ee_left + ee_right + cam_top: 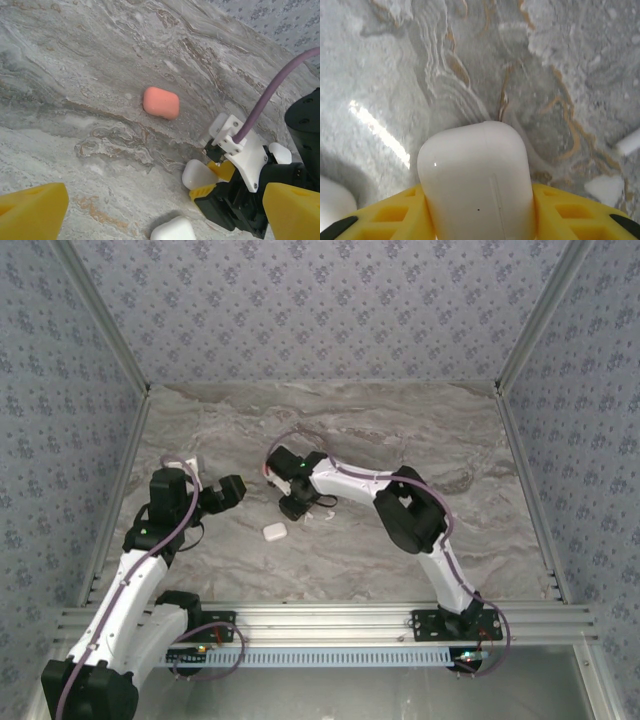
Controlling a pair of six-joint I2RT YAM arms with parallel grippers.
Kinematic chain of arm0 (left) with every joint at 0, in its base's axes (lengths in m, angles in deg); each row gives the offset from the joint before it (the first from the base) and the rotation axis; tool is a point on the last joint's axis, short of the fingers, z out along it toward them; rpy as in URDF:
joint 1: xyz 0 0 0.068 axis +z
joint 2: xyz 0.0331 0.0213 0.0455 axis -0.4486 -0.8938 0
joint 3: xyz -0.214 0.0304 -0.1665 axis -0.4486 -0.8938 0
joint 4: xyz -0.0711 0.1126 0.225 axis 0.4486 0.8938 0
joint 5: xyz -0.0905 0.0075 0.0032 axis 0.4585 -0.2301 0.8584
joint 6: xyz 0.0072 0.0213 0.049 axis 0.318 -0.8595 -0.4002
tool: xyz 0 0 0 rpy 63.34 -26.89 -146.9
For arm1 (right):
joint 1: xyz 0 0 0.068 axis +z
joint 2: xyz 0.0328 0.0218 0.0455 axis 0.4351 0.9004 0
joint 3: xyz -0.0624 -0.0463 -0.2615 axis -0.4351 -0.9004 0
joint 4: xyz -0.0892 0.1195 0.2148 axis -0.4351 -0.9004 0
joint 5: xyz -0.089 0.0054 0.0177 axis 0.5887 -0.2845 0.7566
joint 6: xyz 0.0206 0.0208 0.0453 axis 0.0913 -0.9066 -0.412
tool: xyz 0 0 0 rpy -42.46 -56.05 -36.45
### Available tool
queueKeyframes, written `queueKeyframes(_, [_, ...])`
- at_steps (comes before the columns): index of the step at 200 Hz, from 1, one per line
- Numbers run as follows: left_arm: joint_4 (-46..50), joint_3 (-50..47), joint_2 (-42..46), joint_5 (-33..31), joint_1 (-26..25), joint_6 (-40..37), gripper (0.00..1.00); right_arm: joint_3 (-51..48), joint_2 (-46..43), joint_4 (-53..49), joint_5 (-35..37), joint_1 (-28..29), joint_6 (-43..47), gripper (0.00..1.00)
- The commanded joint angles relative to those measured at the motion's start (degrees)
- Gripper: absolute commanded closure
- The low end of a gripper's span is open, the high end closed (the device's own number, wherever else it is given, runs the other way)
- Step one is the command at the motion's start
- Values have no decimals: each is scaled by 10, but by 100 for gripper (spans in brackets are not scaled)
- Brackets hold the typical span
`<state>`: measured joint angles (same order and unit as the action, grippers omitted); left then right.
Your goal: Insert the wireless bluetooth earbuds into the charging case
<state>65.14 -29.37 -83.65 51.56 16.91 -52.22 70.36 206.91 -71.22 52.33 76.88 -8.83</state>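
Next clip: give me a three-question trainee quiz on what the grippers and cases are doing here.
1. True or false: the right gripper is shut on a white case.
2. What colour is one of the cases lying on the table, away from both grippers? A blue, B orange-pink, C black.
3. Fill in: the left gripper is ____ (open or shut).
Key: 1 true; 2 B; 3 open.
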Motion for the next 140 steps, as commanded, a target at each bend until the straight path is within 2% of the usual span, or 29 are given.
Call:
queueKeyframes(1, [8, 19, 8, 35, 4, -12, 1, -37, -84, 26, 11, 0, 14, 57])
queueKeyframes(30, [-7, 35, 4, 101, 4, -12, 4, -129, -197, 98, 23, 0, 27, 57])
queueKeyframes(94, [-105, 75, -41, 334, -3, 44, 10, -319, -438, 261, 58, 19, 122, 56])
queueKeyframes(118, [-147, 86, -52, 369, -29, 66, 11, -349, -488, 285, 77, 35, 166, 56])
queueKeyframes(140, [-175, 96, -61, 373, -69, 72, 11, -355, -508, 285, 98, 48, 190, 56])
